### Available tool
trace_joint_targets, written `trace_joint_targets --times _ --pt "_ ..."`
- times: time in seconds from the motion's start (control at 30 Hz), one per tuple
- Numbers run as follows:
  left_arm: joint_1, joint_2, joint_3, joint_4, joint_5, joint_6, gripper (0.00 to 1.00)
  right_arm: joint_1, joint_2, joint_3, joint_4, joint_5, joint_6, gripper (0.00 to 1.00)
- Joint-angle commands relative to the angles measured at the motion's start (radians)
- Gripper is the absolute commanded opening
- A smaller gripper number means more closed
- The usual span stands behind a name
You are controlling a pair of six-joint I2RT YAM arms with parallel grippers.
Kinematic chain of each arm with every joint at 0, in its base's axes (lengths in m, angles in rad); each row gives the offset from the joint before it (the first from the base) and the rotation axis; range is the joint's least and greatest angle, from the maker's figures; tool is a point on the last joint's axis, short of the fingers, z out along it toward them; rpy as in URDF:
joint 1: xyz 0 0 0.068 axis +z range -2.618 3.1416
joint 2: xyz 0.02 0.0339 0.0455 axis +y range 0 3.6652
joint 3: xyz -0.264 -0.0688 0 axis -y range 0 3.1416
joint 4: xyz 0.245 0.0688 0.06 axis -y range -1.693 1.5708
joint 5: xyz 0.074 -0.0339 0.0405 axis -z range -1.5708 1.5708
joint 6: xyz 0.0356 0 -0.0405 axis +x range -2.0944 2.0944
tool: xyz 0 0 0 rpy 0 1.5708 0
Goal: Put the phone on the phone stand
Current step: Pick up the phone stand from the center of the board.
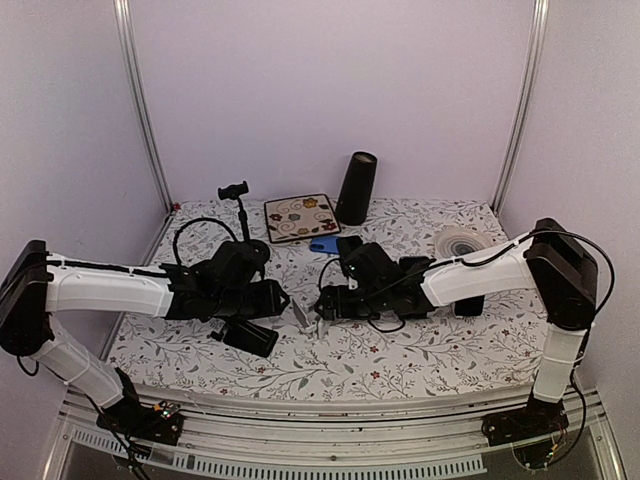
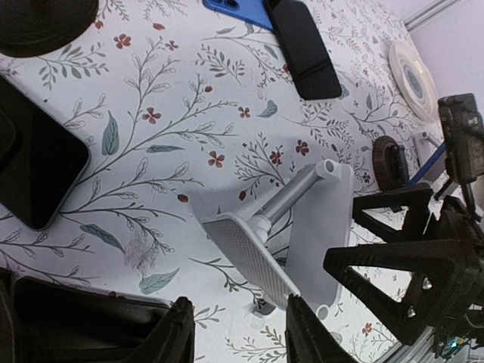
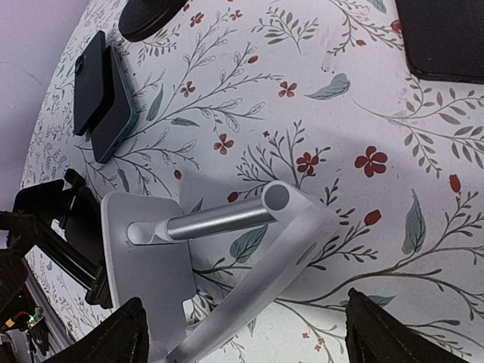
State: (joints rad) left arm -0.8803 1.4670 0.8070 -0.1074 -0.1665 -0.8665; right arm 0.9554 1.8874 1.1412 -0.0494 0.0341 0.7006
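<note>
- The silver phone stand (image 2: 302, 198) is lying tipped over on the floral tablecloth (image 2: 189, 113). Its two plates and the round post joining them are resting sideways, so it is not standing ready to take a phone.
- The left gripper (image 2: 240, 308) is hovering at the stand's ribbed plate with its fingers partly spread. A corner of that plate is reaching into the gap and sitting close to one finger, but the fingers are not pinching anything as far as this view shows.
- The right gripper (image 3: 246, 302) is facing the stand from the opposite side with its fingers spread wide. The stand's other end is reaching in between them, apart from both fingers, and they are holding nothing.
- A black phone (image 2: 302, 49) and a blue phone (image 2: 231, 9) are lying flat toward the back of the table, touching or overlapping at one end. They are well apart from the stand and from both grippers, and which one is meant I cannot tell.
- The task is looking barely begun, since no phone is lifted and the stand is down.
- Both arms are apparently attending to the stand first.
- What is remaining, by my reading, is setting the stand upright, picking up a phone and resting it on the stand.
</note>
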Motion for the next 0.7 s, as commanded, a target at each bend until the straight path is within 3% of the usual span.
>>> trace_joint_targets --times 0.0,0.47,0.67 --pt "0.013 -0.035 -0.025 0.031 0.005 -0.007 0.41 0.004 0.044 0.026 0.050 -0.040 0.033 0.89" --pt "0.013 -0.071 -0.068 0.067 0.009 -0.009 0.42 -0.004 0.019 -0.045 0.116 -0.086 0.064 0.63" --pt "0.015 -0.078 -0.083 0.100 0.021 -0.009 0.42 -0.022 -0.013 -0.105 0.151 -0.112 0.078 0.47"
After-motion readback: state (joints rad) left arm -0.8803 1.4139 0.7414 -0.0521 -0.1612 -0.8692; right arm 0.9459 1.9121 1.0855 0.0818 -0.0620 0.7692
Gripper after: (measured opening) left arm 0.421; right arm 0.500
